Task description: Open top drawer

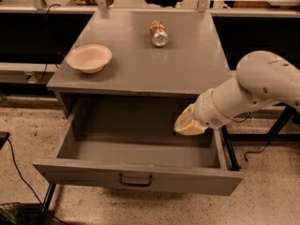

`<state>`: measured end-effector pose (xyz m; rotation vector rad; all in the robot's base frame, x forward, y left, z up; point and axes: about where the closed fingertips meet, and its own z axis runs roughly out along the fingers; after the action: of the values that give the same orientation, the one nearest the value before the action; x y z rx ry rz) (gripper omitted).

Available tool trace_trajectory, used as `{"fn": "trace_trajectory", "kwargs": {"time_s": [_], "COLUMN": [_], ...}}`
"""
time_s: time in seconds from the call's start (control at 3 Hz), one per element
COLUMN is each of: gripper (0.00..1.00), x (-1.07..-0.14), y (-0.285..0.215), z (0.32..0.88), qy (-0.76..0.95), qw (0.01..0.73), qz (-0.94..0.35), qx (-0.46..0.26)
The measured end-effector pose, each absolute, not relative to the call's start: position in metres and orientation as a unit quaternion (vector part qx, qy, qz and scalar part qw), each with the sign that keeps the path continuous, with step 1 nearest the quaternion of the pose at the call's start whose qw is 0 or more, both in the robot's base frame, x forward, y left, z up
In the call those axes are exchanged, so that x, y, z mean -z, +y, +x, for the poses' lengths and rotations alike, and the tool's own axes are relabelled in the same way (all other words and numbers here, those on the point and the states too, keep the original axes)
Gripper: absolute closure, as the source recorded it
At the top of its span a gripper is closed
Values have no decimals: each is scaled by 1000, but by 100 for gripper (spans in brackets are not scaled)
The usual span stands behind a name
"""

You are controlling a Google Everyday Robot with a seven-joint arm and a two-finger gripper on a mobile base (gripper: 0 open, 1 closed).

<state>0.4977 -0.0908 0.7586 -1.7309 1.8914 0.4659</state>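
The top drawer [140, 175] is a wide grey metal drawer with a plain flat front. It stands pulled far out from under the grey cabinet top [154, 62], and its inside shows nothing in it. A small dark bail handle [135, 180] sits at the centre of the front. My gripper [187, 124] is at the end of the white arm, above the drawer's right rear part, just under the cabinet's front edge. It holds nothing that shows and is well away from the handle.
A beige bowl [89, 57] sits on the left of the cabinet top. A can [159, 33] lies on its side near the back middle. A black cable [18, 170] runs over the speckled floor at the left. A shelf rail runs behind the cabinet.
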Motion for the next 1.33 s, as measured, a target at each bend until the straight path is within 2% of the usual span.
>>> {"fn": "trace_trajectory", "kwargs": {"time_s": [0.33,0.67,1.0,1.33], "gripper": [83,52,28,0], "x": [-764,-765,-766,-771], "y": [-102,-101,-100,-95], "z": [503,502,501,500], "qy": [731,736,735,728], "qw": [263,262,261,264], "qz": [-607,-602,-603,-610], "qx": [-165,-167,-167,-168]}}
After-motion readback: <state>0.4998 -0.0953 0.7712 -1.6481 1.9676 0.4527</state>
